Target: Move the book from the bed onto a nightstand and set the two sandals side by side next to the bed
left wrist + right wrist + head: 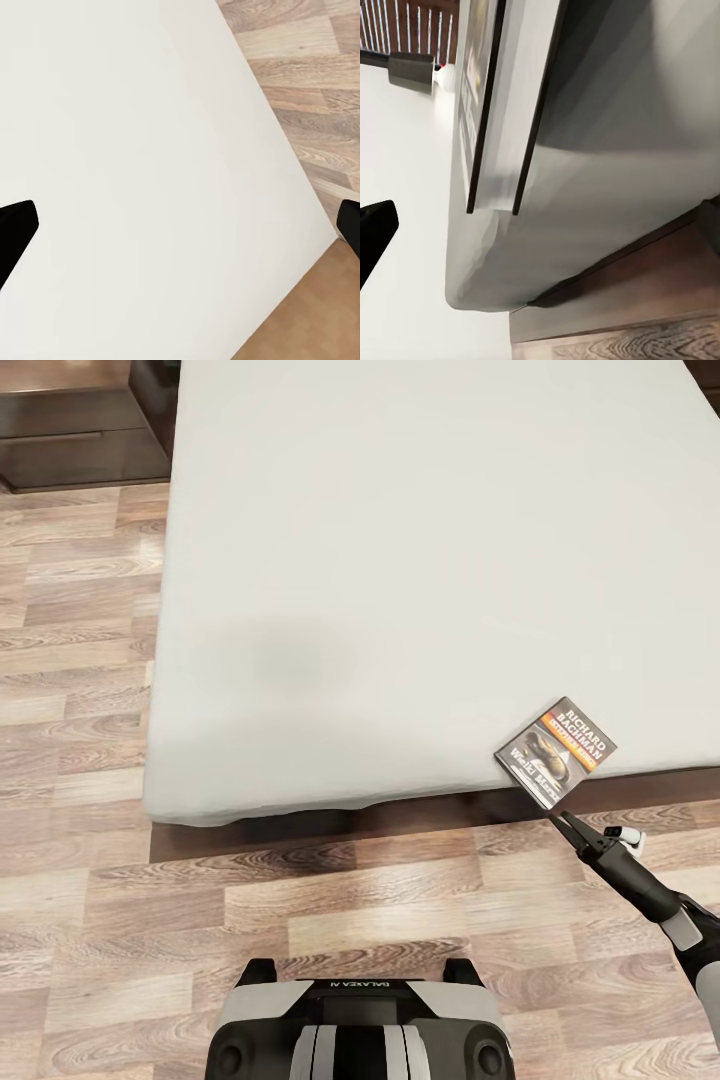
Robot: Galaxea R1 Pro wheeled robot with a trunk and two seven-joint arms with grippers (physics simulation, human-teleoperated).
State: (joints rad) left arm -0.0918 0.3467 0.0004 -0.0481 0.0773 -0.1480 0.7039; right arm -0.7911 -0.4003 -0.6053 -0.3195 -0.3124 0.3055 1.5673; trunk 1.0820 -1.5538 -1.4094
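The book, dark with an orange band and white lettering, lies flat on the bed near its foot edge at the right. My right gripper hovers just off that edge, pointing at the book's near corner and a short way from it. In the right wrist view the book shows edge-on atop the pale mattress, and the right gripper is open with nothing between its fingers. My left gripper is open too, over a pale surface beside wood planks. The sandals are out of view.
A dark-brown nightstand stands at the far left beside the head of the bed. The dark bed frame runs under the mattress foot. Wood-plank floor lies left of and in front of the bed. My base is at the bottom.
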